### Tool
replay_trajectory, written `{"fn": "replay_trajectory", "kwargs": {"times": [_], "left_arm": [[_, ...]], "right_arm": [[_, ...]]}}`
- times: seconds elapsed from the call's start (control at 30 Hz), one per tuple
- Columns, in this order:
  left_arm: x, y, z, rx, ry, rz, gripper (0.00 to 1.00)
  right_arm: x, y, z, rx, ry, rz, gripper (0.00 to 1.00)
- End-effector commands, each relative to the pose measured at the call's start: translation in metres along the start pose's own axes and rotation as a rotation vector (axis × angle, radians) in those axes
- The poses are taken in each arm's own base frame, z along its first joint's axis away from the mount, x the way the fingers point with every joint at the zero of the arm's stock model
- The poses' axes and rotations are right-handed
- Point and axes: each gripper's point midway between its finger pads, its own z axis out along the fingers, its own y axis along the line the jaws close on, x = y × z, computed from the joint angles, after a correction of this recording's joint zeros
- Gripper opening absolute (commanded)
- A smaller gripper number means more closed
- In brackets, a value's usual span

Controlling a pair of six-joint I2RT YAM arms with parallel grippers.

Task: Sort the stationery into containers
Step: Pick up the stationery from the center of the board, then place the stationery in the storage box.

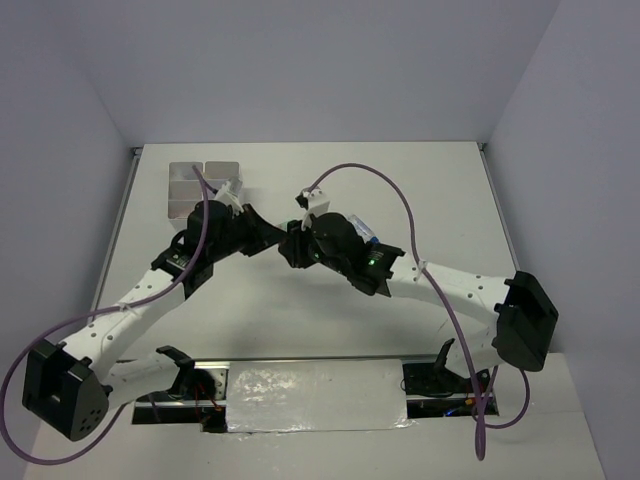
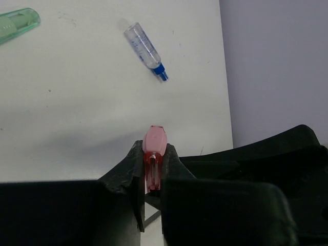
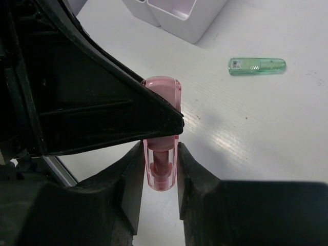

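A pink capped stick [image 3: 163,166] is held off the table between both grippers, which meet at the table's middle. In the left wrist view my left gripper [image 2: 154,154] is shut on the stick's lower part, with the pale pink end [image 2: 154,139] poking out past the tips. My right gripper [image 3: 160,169] is opening around the stick's clear pink end, and the left gripper's black finger [image 3: 102,113] crosses just above it. From above, the left gripper [image 1: 268,238] and the right gripper [image 1: 292,246] touch tip to tip and hide the stick. The containers [image 1: 205,188] stand at the back left.
A green capped stick [image 3: 256,66] lies on the table beyond the right gripper and also shows as the green stick [image 2: 18,23]. A clear pen with a blue tip [image 2: 146,50] lies near the table's middle. The containers' corner [image 3: 177,18] is close behind.
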Motion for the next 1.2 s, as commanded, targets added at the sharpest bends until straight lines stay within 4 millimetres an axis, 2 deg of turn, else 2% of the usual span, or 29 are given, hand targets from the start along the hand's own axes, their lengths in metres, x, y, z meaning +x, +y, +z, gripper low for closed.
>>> {"fn": "replay_trajectory", "kwargs": {"times": [0.0,0.03,0.07,0.1,0.17,0.2,0.23,0.27,0.3,0.33,0.4,0.43,0.5,0.53,0.6,0.63,0.73,0.8,0.97,1.07,1.17], "left_arm": [[-0.019,-0.012,0.003,-0.005,-0.040,0.061,0.00],[-0.023,-0.006,0.004,-0.047,-0.052,0.070,0.00],[-0.029,0.000,0.004,-0.111,-0.056,0.094,0.00],[-0.042,0.013,0.005,-0.199,-0.106,0.103,0.00],[-0.063,0.043,0.004,-0.380,-0.169,0.105,0.00],[-0.078,0.050,-0.002,-0.459,-0.205,0.099,0.00],[-0.102,0.071,-0.011,-0.570,-0.294,0.084,0.00],[-0.116,0.080,-0.008,-0.624,-0.329,0.061,0.00],[-0.127,0.090,-0.010,-0.671,-0.362,0.038,0.00],[-0.146,0.110,-0.019,-0.742,-0.418,0.003,0.00],[-0.169,0.130,-0.013,-0.801,-0.460,-0.045,0.00],[-0.180,0.154,-0.015,-0.864,-0.489,-0.105,0.00],[-0.200,0.168,-0.017,-0.876,-0.540,-0.158,0.00],[-0.212,0.170,-0.011,-0.868,-0.583,-0.153,0.00],[-0.225,0.179,-0.004,-0.893,-0.622,-0.132,0.00],[-0.237,0.176,-0.004,-0.898,-0.658,-0.122,0.00],[-0.251,0.181,0.006,-0.914,-0.690,-0.094,0.00],[-0.251,0.191,0.011,-0.942,-0.689,-0.102,0.02],[-0.257,0.195,0.022,-0.926,-0.713,-0.107,0.07],[-0.255,0.202,0.026,-0.935,-0.708,-0.109,0.13],[-0.250,0.208,0.031,-0.940,-0.693,-0.112,0.24]], "right_arm": [[-0.033,0.011,0.007,-0.077,-0.082,0.002,0.38],[-0.030,0.001,0.010,-0.058,-0.080,0.019,0.54],[-0.019,-0.009,0.011,-0.050,-0.056,0.046,0.74],[-0.018,-0.020,0.010,-0.028,-0.061,0.067,0.86],[-0.011,-0.052,0.001,0.055,-0.076,0.118,0.95],[-0.011,-0.060,-0.004,0.078,-0.089,0.132,1.00],[-0.001,-0.077,-0.009,0.124,-0.074,0.145,1.00],[-0.009,-0.083,-0.020,0.147,-0.109,0.155,1.00],[-0.009,-0.087,-0.025,0.158,-0.113,0.154,1.00],[-0.005,-0.092,-0.028,0.171,-0.105,0.148,1.00],[-0.008,-0.094,-0.036,0.165,-0.115,0.122,1.00],[-0.006,-0.096,-0.040,0.171,-0.106,0.105,1.00],[0.002,-0.101,-0.042,0.189,-0.083,0.083,1.00],[0.003,-0.103,-0.044,0.193,-0.080,0.069,1.00],[0.008,-0.107,-0.047,0.193,-0.072,0.056,1.00],[0.010,-0.108,-0.048,0.191,-0.068,0.051,1.00],[0.015,-0.106,-0.048,0.163,-0.056,0.033,1.00],[0.019,-0.104,-0.045,0.135,-0.041,0.018,1.00],[0.022,-0.108,-0.034,0.135,-0.015,0.004,1.00],[0.026,-0.110,-0.027,0.133,0.006,-0.003,1.00],[0.027,-0.109,-0.023,0.125,0.013,-0.009,1.00]]}}
